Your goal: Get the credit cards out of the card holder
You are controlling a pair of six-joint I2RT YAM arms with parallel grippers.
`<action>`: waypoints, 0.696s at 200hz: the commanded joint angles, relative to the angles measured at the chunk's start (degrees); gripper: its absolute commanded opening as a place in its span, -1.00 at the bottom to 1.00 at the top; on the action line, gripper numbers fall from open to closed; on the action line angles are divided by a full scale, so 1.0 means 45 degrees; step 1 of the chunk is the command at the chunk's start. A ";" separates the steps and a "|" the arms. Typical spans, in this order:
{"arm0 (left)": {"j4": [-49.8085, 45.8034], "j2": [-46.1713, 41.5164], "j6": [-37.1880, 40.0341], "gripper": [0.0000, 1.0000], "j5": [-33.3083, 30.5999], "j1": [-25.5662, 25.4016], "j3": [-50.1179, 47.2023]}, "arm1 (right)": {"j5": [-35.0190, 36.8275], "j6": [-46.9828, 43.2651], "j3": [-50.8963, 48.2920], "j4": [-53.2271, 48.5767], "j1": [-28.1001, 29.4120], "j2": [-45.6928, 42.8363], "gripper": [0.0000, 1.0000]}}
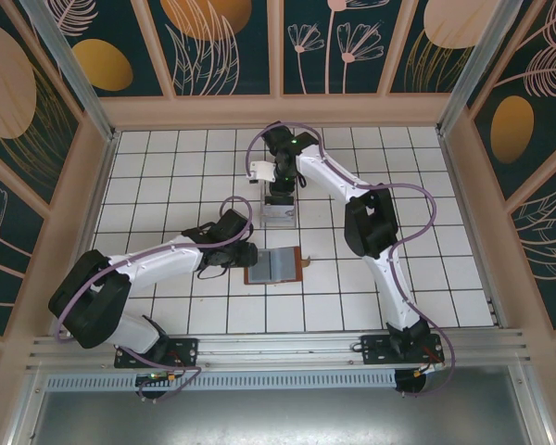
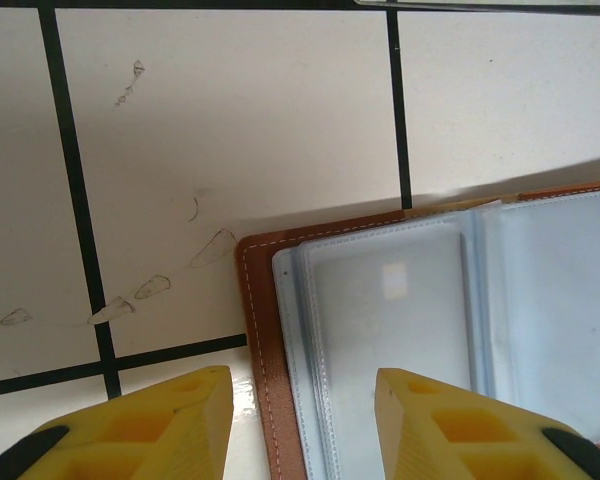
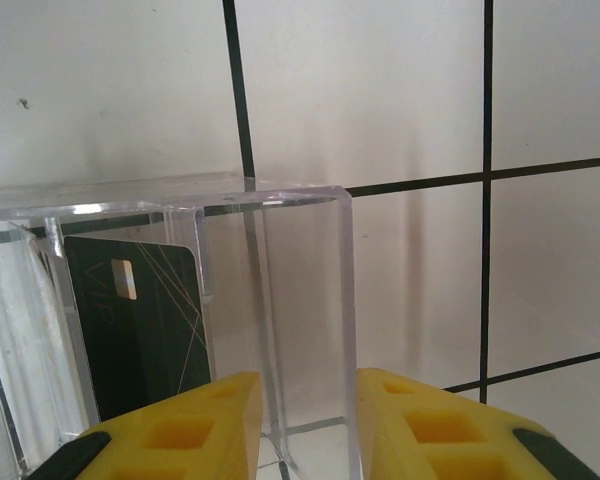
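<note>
Lying open and flat on the white tiled table [image 1: 167, 185], the card holder [image 1: 276, 266] sits near the middle, right at the tip of the left gripper [image 1: 252, 252]. From where I stand it is a small rectangle with a brown leather rim, a neat line of pale stitching along the edge, and a little snap tab [image 1: 303, 262] poking out on its right side. Inside lie soft, glossy grey-blue plastic sleeves [image 2: 400, 320] with rounded corners, slightly cloudy, so I cannot tell whether any card sits in them. In the left wrist view the two blocky yellow fingers [image 2: 160, 430] stand a moderate way apart, one on either side of the holder's left edge, with nothing pinched between them. The matte tiles beside it carry faint scuff marks [image 2: 130, 300] and thin black grout lines. Just beyond the holder, further from the arm bases, stands a clear acrylic stand [image 1: 279, 215] with hard, shiny walls and crisp edges, and the right gripper [image 1: 278, 197] hangs over it. In the right wrist view its yellow fingers [image 3: 170, 435] leave a fairly narrow gap that holds nothing, with a corner wall of the stand in line with that gap. A dark card [image 3: 140, 330] stands upright inside one compartment, thin and flat, with fine pale lines fanning across its face and a small pale rectangle near its top.
</note>
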 commanded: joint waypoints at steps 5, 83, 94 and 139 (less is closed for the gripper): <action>-0.0278 -0.0369 -0.0077 -0.14 -0.0354 -0.0032 -0.0042 | 0.0008 0.1181 -0.0152 0.0341 0.0063 -0.1004 -0.37; -0.0229 -0.0385 0.0171 -0.14 -0.0832 -0.0025 0.0164 | -0.2260 0.7740 -0.3180 0.2944 -0.0064 -0.3088 -0.48; -0.0220 -0.0389 0.0228 -0.14 -0.0891 -0.0013 0.0225 | -0.2395 0.8904 -0.3874 0.3513 -0.0073 -0.3491 -0.51; -0.0102 -0.0348 0.0463 -0.14 -0.1302 0.0105 0.0424 | -0.2695 1.4091 -0.5970 0.5366 -0.0045 -0.4844 -0.60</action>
